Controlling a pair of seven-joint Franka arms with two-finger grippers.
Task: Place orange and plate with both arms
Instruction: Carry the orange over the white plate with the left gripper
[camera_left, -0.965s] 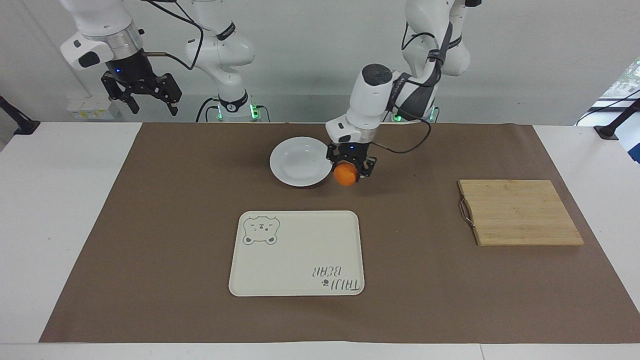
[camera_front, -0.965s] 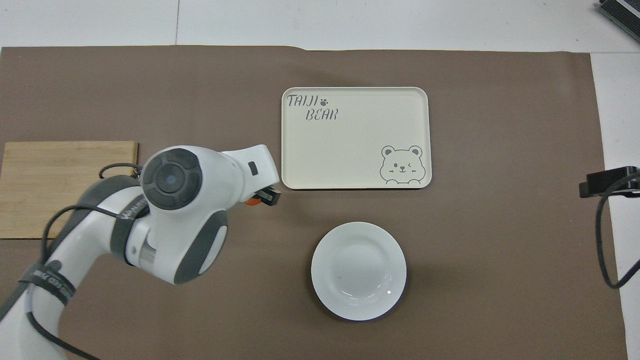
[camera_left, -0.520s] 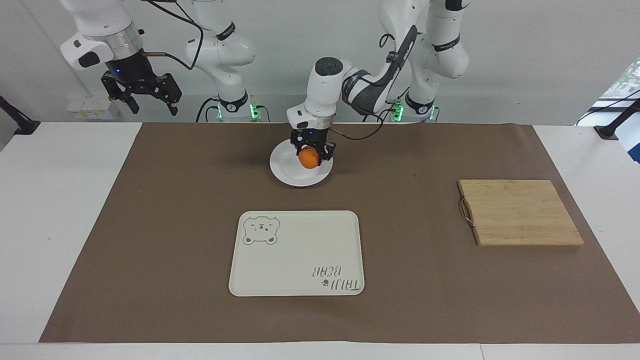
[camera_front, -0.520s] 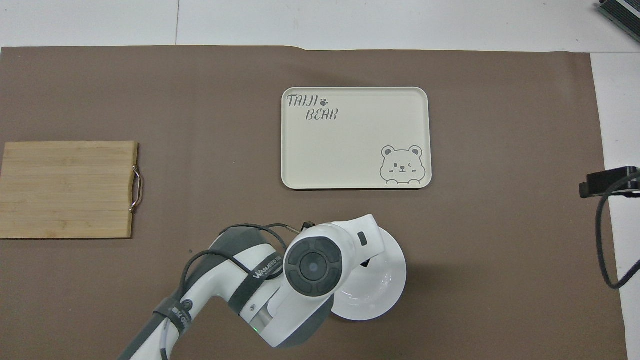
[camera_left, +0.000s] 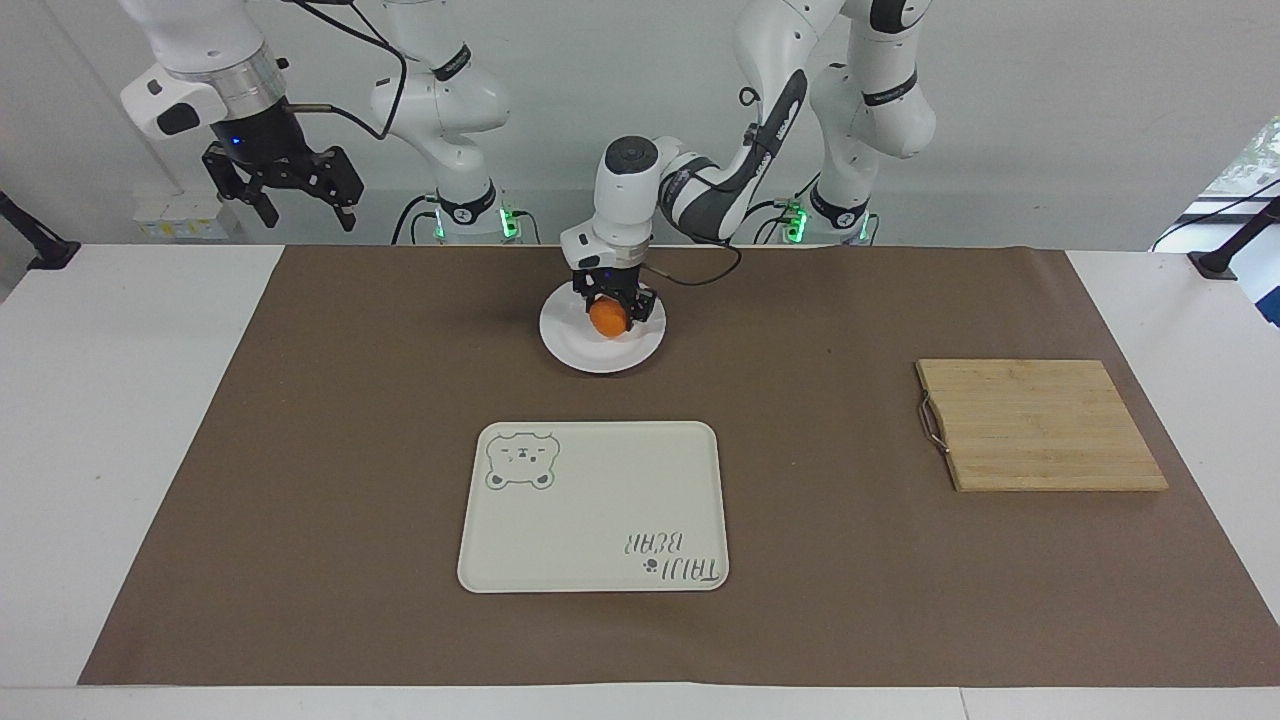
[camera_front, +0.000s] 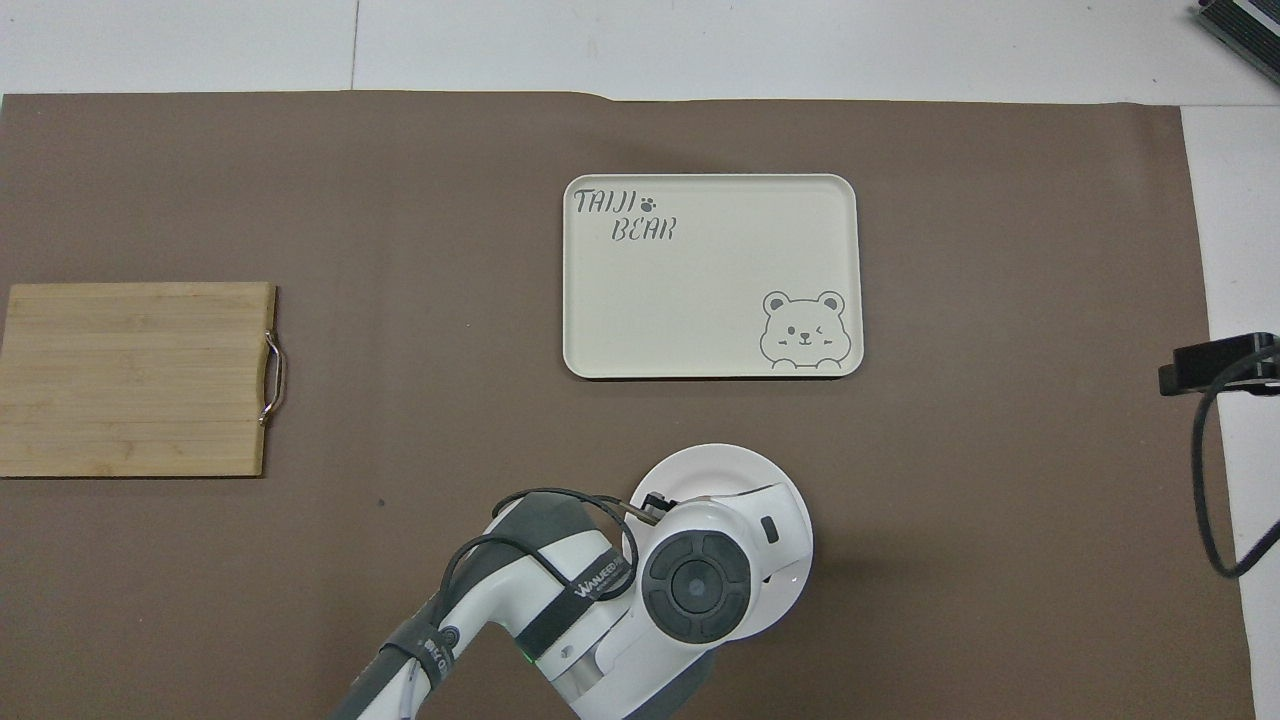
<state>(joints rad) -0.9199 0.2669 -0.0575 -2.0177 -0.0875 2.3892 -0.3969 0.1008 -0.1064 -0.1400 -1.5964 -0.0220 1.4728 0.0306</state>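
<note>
The white plate (camera_left: 575, 346) lies on the brown mat close to the robots, about midway along the table. Low over the plate's middle hangs my left gripper (camera_left: 612, 320), and the orange (camera_left: 606, 315) sits between its fingers, shut on it. I cannot tell whether the orange touches the plate. In the overhead view the left arm's wrist covers the orange and most of the plate (camera_front: 715, 463). My right gripper (camera_left: 290, 200) waits high, open and holding nothing, over the right arm's end of the table.
A cream tray with a bear drawing (camera_left: 590, 510) (camera_front: 700, 290) lies farther from the robots than the plate. A wooden cutting board with a metal handle (camera_left: 1035, 425) (camera_front: 130, 375) lies toward the left arm's end of the table.
My left gripper carried the orange from beside the plate to over its middle and came lower. The right arm has not moved.
</note>
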